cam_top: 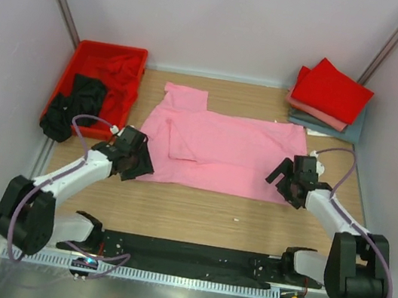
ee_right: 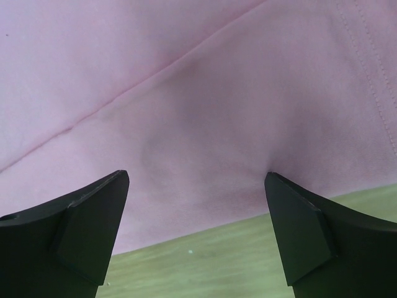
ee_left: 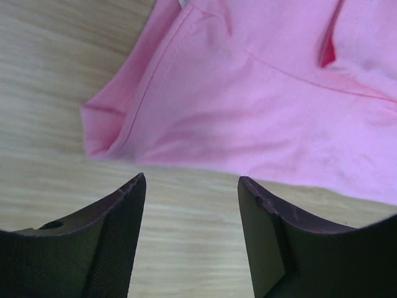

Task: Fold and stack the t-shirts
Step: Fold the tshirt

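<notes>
A light pink t-shirt (cam_top: 229, 150) lies spread flat on the wooden table, one sleeve folded inward. My left gripper (cam_top: 136, 160) is open and empty at the shirt's near left corner; in the left wrist view the gripper (ee_left: 191, 181) hangs over bare wood just short of the pink hem (ee_left: 248, 118). My right gripper (cam_top: 290, 181) is open and empty at the near right corner; in the right wrist view the gripper (ee_right: 197, 177) stands over the pink cloth's edge (ee_right: 205, 105). A folded stack with a bright red shirt (cam_top: 333, 90) on salmon and grey-blue ones sits at the back right.
A rigid red plastic tray (cam_top: 85, 53) at the back left holds crumpled red and black shirts (cam_top: 85, 96); black cloth spills over its near edge. White walls enclose the table on three sides. A black strip (cam_top: 181, 253) runs between the arm bases.
</notes>
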